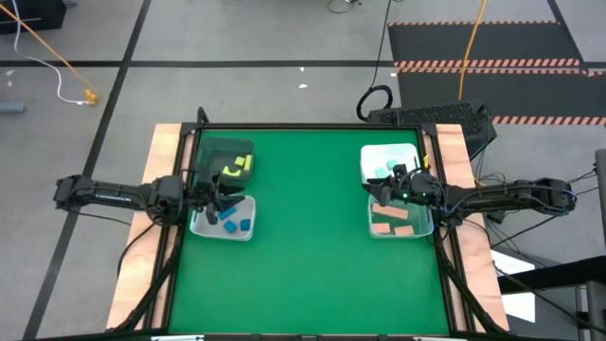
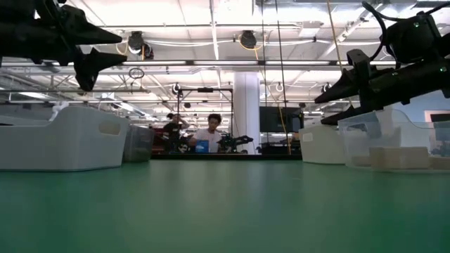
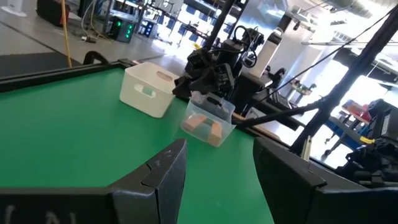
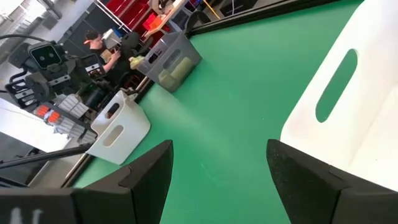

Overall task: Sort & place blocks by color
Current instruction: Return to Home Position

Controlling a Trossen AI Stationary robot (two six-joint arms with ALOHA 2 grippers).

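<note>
In the high view the blocks lie sorted in bins. Blue blocks rest in a pale bin at the table's left. Yellow blocks sit in a dark bin behind it. Mint-green blocks are in a white bin at the right, and salmon blocks in a clear bin. My left gripper hovers open and empty over the blue blocks' bin. My right gripper hangs open and empty between the white bin and the clear bin.
The green tabletop between the two pairs of bins is bare. Wooden side rails and a dark frame border it. In the low view both arms hang above the bins, and people sit at a desk far behind the table.
</note>
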